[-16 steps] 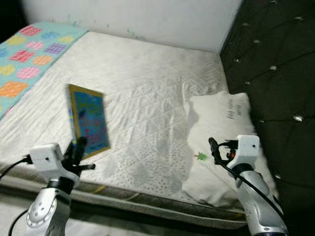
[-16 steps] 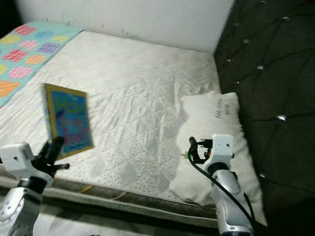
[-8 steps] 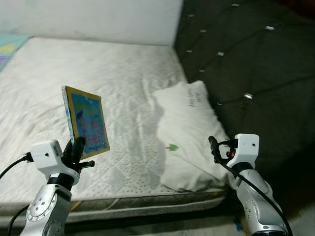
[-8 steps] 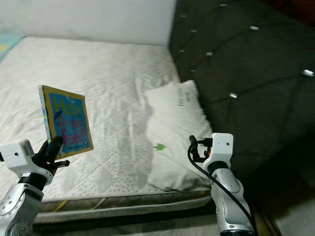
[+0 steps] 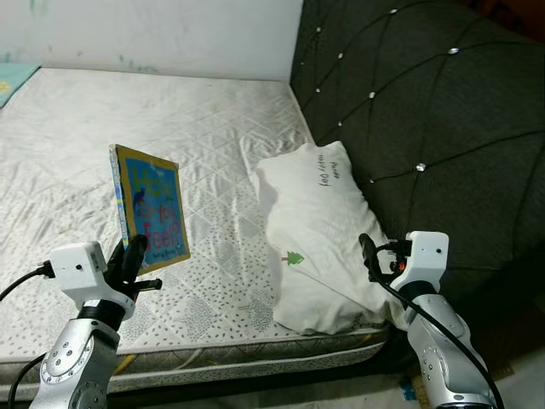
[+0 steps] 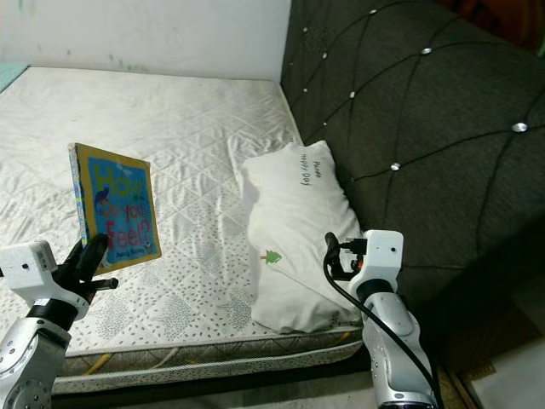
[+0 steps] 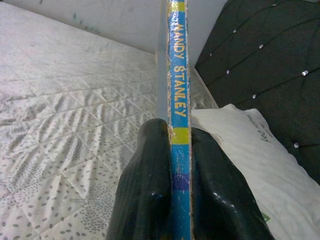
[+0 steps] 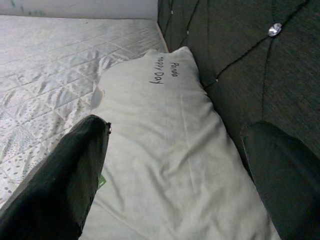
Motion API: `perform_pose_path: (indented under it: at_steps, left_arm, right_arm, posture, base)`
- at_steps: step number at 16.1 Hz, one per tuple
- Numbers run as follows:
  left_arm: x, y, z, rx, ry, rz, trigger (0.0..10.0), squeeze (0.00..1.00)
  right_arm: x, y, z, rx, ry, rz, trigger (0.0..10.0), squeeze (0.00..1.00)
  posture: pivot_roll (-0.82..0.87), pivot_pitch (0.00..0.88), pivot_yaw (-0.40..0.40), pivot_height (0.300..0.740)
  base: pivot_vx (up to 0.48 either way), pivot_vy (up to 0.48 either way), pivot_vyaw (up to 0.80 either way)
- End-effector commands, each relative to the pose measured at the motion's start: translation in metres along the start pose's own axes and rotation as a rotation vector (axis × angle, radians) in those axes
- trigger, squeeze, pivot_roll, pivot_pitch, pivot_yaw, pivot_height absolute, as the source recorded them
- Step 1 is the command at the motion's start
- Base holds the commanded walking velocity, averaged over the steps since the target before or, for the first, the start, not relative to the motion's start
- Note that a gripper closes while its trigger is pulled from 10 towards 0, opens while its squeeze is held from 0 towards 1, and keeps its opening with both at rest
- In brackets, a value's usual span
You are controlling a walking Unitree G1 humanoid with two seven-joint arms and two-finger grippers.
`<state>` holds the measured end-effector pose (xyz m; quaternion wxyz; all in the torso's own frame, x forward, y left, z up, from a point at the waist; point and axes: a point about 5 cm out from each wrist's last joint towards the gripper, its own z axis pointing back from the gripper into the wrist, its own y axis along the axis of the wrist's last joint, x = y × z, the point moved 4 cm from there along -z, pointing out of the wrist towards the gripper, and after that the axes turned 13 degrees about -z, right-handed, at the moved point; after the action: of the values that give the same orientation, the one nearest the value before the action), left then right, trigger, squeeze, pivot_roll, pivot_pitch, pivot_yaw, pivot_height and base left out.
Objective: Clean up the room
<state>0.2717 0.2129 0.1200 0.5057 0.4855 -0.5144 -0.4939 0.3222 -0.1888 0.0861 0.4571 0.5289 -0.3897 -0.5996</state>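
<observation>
- Left gripper (image 5: 134, 256) clamped on the lower edge of picture book (image 5: 152, 209) — held upright and clear above the front edge of mattress (image 5: 204, 128), presumably for carrying off.
- Pillow (image 5: 319, 230) lying at the mattress's right edge, against headboard (image 5: 426, 111).
- Right gripper (image 8: 175, 165) spread wide, empty, above the pillow.
- No containers seen.

A bed's bare white quilted mattress (image 5: 170, 136) filled the scene, stitched in diamonds, with a dotted pattern near its front edge. A white pillow (image 5: 319, 234) lay directly on it, against the dark tufted, button-studded headboard (image 5: 426, 111), with script lettering on its far end and a small green tree mark near its front. A pale wall (image 5: 145, 34) ran behind the mattress.
</observation>
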Motion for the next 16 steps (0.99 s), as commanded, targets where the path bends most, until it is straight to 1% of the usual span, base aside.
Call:
perform_pose_path:
  at_steps: [1, 8, 10, 12, 16]
  left_arm:
    - [0.0045, 0.0089, -0.0035, 0.041, -0.02, -0.001, 10.0, 0.0]
    - [0.005, 0.008, -0.0054, 0.04, -0.015, -0.002, 10.0, 0.0]
    - [0.0022, 0.0101, -0.0072, 0.056, -0.001, -0.024, 10.0, 0.0]
    - [0.0004, 0.0106, -0.008, 0.061, 0.009, -0.02, 10.0, 0.0]
    - [0.0016, 0.0095, -0.0094, 0.062, 0.01, -0.023, 10.0, 0.0]
  right_arm:
    - [-0.0001, 0.0071, 0.0011, 0.017, 0.005, 0.0, 10.0, 0.0]
    - [-0.0029, 0.0059, 0.0005, 0.005, 0.02, 0.005, 10.0, 0.0]
    - [-0.0037, 0.0063, 0.0001, 0.004, 0.026, 0.006, 10.0, 0.0]
    - [-0.0043, 0.0063, 0.0001, 0.003, 0.03, 0.008, 10.0, 0.0]
    - [-0.0056, 0.0064, -0.0004, -0.001, 0.041, 0.013, 10.0, 0.0]
  posture:
    - [0.02, 0.037, -0.091, 0.74]
    - [0.01, 0.043, -0.093, 0.74]
    - [0.01, 0.044, -0.094, 0.74]
    - [0.01, 0.044, -0.094, 0.74]
    - [0.01, 0.044, -0.095, 0.74]
  base:
    - [0.0, 0.0, 0.0]
    - [0.0, 0.0, 0.0]
    - [0.0, 0.0, 0.0]
    - [0.0, 0.0, 0.0]
    - [0.0, 0.0, 0.0]
